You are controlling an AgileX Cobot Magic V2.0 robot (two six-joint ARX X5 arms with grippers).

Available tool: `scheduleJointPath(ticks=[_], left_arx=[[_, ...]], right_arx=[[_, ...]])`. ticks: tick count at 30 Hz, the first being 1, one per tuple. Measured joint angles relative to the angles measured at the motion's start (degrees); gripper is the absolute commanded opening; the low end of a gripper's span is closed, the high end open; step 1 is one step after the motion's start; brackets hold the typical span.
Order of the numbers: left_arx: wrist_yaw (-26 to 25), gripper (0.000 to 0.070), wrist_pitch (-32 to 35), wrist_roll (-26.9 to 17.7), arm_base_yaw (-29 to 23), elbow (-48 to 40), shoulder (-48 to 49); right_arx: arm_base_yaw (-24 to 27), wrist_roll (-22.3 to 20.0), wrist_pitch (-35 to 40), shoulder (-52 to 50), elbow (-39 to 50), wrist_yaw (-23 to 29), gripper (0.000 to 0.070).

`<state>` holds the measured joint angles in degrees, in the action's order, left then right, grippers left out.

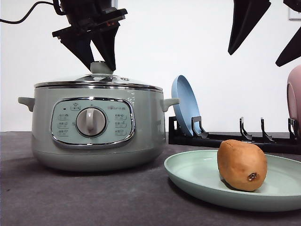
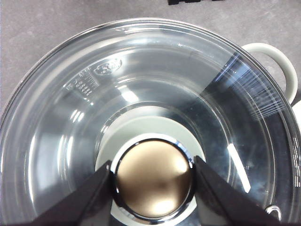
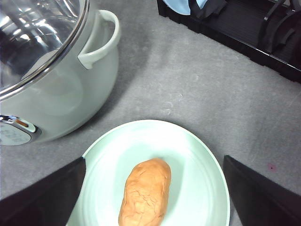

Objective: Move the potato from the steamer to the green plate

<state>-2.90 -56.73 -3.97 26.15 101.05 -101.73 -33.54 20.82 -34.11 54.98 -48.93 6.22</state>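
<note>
The potato lies on its side on the green plate at the lower right of the front view, its small dark spot turned toward the camera. The right wrist view has it left of the plate's centre, long axis running up the frame. By that placement the transfer looks complete.

The steamer stands at left of the front view, glass lid seated on the pot. The left gripper reaches down at the lid's knob; in the left wrist view its dark fingers flank the chrome-ringed knob on both sides, clamped on it.

The right gripper hangs above the plate with jaws spread wide and nothing between them, well clear of the potato.

Behind the plate, a black dish rack holds a blue plate upright, and a pink plate edges in at far right.

Judging by its creased, rounded skin, the potato is probably firm, moderately heavy and apt to roll or slip; a hold across its narrow middle would likely be surest.
</note>
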Motion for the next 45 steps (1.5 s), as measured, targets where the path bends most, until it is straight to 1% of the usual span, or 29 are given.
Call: scheduleJointPath(ticks=[4, 5, 6, 8, 10, 11, 12, 15, 23, 26, 29, 34, 39, 42, 44, 45], left_arx=[[0.0, 0.0002, -0.03, -0.02, 0.0, 0.06, -0.12], [0.0, 0.0011, -0.08, -0.02, 0.0, 0.1, -0.15], [0.0, 0.0042, -0.2, -0.02, 0.0, 0.19, -0.21], [0.0, 0.0176, -0.31, -0.02, 0.0, 0.24, -0.22], [-0.01, 0.034, -0.37, 0.01, 0.0, 0.24, -0.23], [-0.03, 0.0408, -0.4, 0.1, 0.0, 0.24, -0.26], [-0.04, 0.0461, -0.43, 0.28, 0.0, 0.24, -0.34], [-0.07, 0.0514, -1.08, 0.24, -0.02, 0.24, -0.43], [-0.07, 0.0515, -0.58, 0.26, -0.02, 0.24, 1.07], [-0.07, 0.0514, -0.57, 0.32, -0.02, 0.24, 4.05], [-0.49, 0.0508, -1.12, 0.42, -0.02, 0.24, 7.8], [-4.42, 0.0508, -3.96, 0.44, -0.02, 0.24, 12.9], [-9.18, 0.0507, -7.96, 0.46, -0.02, 0.24, 17.35], [-11.74, 0.0487, -10.56, 0.44, -0.02, 0.24, 19.96], [-13.01, 0.0457, -12.75, 0.46, -0.02, 0.24, 21.45], [-13.51, 0.0455, -13.95, 0.46, -0.02, 0.24, 22.11]], right_arx=[[0.0, -0.02, 0.0, 0.0, 0.0, 0.0, 0.0591], [0.0, -0.02, 0.0, 0.0, 0.0, 0.0, 0.0592], [0.0, -0.02, 0.0, 0.0, 0.0, 0.0, 0.0592], [0.0, 0.0, 0.0, 0.0, 0.0, 0.0, 0.0591], [0.0, -0.02, 0.0, 0.0, 0.0, 0.0, 0.0591], [0.0, -0.03, 0.0, 0.0, 0.0, 0.0, 0.0591], [0.0, -0.04, 0.0, 0.0, 0.0, 0.0, 0.0591], [0.0, -0.06, 0.0, 0.0, 0.0, -0.17, 0.0592], [0.0, -0.13, -0.87, 0.0, 0.0, -0.18, 0.0592], [0.0, -0.62, -1.03, 0.0, 0.0, -0.45, 0.0591], [0.0, -1.18, -1.03, 0.0, 0.0, -1.95, 0.0592], [0.0, -1.56, -1.04, 0.0, 0.0, -5.54, 0.0591], [0.0, -2.36, -1.11, 0.0, 0.0, -10.73, 0.0591], [0.0, -2.67, -1.39, 0.0, 0.0, -13.37, 0.0591], [0.0, -2.83, -1.72, 0.0, 0.0, -14.3, 0.0591], [0.0, -2.86, -2.02, 0.0, 0.0, -14.87, 0.0591]])
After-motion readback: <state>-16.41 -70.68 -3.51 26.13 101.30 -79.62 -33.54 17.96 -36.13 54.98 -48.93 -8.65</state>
